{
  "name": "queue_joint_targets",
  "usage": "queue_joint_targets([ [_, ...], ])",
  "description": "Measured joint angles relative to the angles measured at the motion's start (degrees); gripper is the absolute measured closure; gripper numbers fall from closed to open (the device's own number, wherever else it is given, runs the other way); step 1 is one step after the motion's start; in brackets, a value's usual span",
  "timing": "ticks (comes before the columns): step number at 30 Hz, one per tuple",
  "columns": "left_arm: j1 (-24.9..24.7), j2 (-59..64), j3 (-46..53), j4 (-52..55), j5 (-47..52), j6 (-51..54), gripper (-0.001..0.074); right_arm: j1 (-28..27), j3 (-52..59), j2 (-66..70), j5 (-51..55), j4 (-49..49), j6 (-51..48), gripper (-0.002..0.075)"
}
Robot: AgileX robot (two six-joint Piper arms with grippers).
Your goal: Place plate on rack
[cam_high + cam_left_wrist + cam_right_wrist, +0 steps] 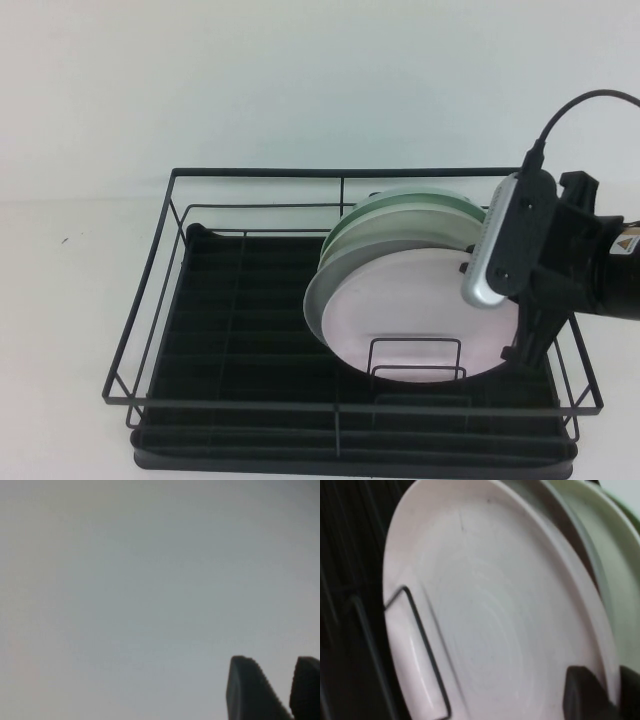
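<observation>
The pale pink plate (420,310) stands on edge in the black wire rack (150,300), leaning back on the other plates, with the small wire plate holder (415,345) in front of its lower part. My right gripper (514,350) is at the plate's right rim. In the right wrist view the plate (485,620) fills the picture, and my right gripper (615,690) has one finger on each side of the rim, opening to let go of it. My left gripper (287,690) shows only in the left wrist view, against a blank pale background, holding nothing, its fingers close together.
Behind the pink plate stand a grey plate (316,300) and pale green plates (400,212). The rack's ribbed tray base (240,320) lies bare on the left half. The rack's wire walls (260,172) rise on all sides.
</observation>
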Motion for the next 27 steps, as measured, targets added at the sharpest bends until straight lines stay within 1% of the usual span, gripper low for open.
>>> queue_joint_targets([
  [4,0.00,0.00,0.00,0.23,0.00,0.00,0.0535,0.95,0.00,0.00,0.00,1.74,-0.94,0.0591],
  [10,0.00,0.00,0.00,0.36,0.15,0.00,0.0535,1.08,-0.46,0.00,-0.14,2.61,-1.28,0.0513],
  [16,0.00,0.00,0.00,3.84,0.39,0.00,0.0535,1.16,-0.93,-0.13,-0.74,2.74,-1.85,0.0496],
  [19,0.00,0.00,0.00,4.84,0.39,0.00,0.0535,1.63,-1.98,-1.63,0.96,2.86,-2.38,0.0494],
  [21,0.00,-0.13,0.00,4.94,0.73,0.00,0.0547,1.84,-2.89,-4.31,2.73,4.44,-2.50,0.0503],
  [23,0.00,-1.12,0.00,5.29,1.23,0.00,0.0589,2.07,-3.39,-8.12,4.57,6.47,-2.50,0.0533],
  [25,0.00,-2.50,0.00,6.98,2.44,0.00,0.0654,2.07,-3.71,-13.71,6.78,8.23,-2.50,0.0607],
  [27,0.00,-4.25,0.00,10.47,3.49,-1.67,0.0701,2.07,-3.94,-19.69,8.57,9.39,-2.50,0.0671],
])
